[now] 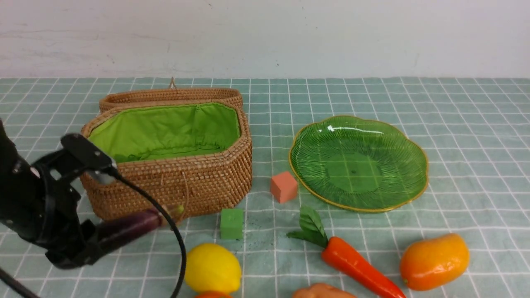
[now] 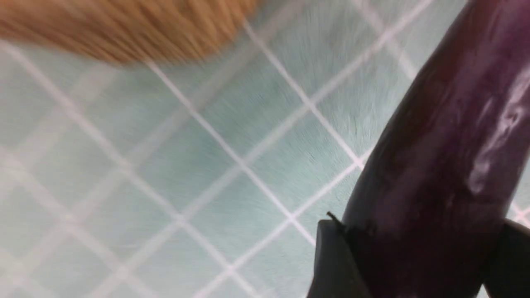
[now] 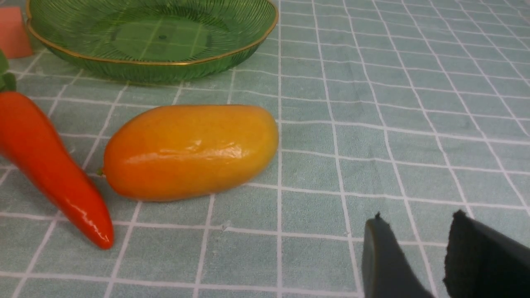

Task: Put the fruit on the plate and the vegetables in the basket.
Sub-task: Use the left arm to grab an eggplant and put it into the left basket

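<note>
The glossy, dark purple eggplant juts tilted from the left gripper, whose black fingers clamp one end, just in front of the coarse woven wicker basket. The left wrist view is smeared, so I cannot tell whether the eggplant clears the checked cloth. Well apart lies the ribbed, gold-rimmed glass plate. Nearer the robot are the lemon, the carrot, the oblong mango and a tan potato cut off by the frame, while the right gripper stands parted on nothing near the mango.

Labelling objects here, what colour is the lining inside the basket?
The lining is bright green; the front view shows it best.
</note>
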### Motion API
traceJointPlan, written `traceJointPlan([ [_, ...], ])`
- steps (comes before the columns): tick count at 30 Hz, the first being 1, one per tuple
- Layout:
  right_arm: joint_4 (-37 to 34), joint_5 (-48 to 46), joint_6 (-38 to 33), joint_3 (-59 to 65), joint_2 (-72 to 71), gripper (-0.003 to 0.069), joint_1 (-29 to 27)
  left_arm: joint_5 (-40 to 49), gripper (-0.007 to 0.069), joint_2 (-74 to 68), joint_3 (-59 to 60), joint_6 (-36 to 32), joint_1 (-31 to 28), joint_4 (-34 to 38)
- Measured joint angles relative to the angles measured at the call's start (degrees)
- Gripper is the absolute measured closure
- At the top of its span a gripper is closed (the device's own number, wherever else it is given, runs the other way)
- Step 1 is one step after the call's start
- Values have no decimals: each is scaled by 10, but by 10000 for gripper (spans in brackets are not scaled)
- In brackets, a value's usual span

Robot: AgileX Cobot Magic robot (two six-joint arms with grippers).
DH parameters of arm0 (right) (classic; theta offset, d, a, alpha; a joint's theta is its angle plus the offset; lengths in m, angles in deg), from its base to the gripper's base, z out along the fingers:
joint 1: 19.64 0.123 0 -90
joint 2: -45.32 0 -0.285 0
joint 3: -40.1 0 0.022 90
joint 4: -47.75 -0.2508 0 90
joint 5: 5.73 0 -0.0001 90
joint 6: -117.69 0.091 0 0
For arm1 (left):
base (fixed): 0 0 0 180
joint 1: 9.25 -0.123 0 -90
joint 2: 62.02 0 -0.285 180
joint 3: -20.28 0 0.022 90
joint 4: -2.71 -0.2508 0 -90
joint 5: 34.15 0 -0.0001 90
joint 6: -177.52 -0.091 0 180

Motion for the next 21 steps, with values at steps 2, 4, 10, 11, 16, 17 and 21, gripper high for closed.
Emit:
traceJointPlan([
  [2,0,0,0,0,0,419,0,0,201,41,-31,-5,0,0],
  [4,0,0,0,0,0,419,0,-17,201,62,-57,-7,0,0],
  [10,0,0,0,0,0,419,0,-155,201,73,-100,-7,0,10],
  [11,0,0,0,0,0,419,0,-193,201,66,-100,-7,0,23],
  [16,0,0,0,0,0,419,0,-269,202,16,-100,-7,0,65],
  [17,0,0,0,0,0,419,0,-276,202,0,-100,-7,0,69],
  [21,0,0,0,0,0,419,0,-284,204,-61,-100,-17,0,66],
])
